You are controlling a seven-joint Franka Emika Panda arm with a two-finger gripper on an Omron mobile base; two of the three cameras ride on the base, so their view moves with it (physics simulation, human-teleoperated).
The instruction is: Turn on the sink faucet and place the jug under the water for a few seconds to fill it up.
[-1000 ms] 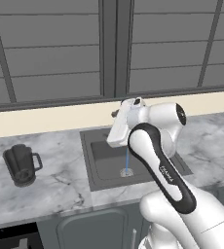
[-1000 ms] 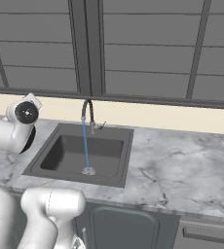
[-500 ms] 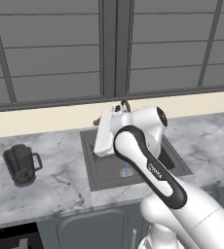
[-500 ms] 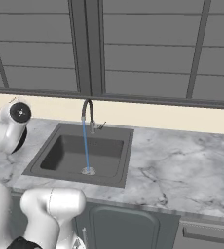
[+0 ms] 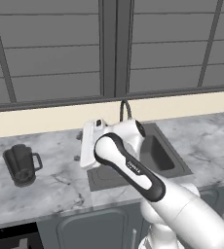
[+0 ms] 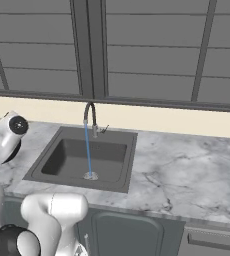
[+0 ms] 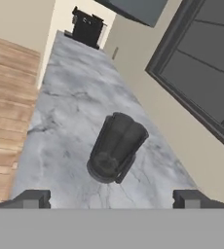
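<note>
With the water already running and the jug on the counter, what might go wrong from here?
1. The open pincer points at the jug at a slant from above; the handle may be missed, tipping it.
2. The sink faucet arches high over the sink; a carried jug could knock it.
3. The water is thin, so a misplaced jug may stay empty.

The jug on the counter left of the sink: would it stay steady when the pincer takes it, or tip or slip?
The jug stands upright on a broad base, so it probably resists tipping. Its dark walls look smooth and rigid, so a side grip might slip. Its loop handle could make it turn if pushed off-centre.
</note>
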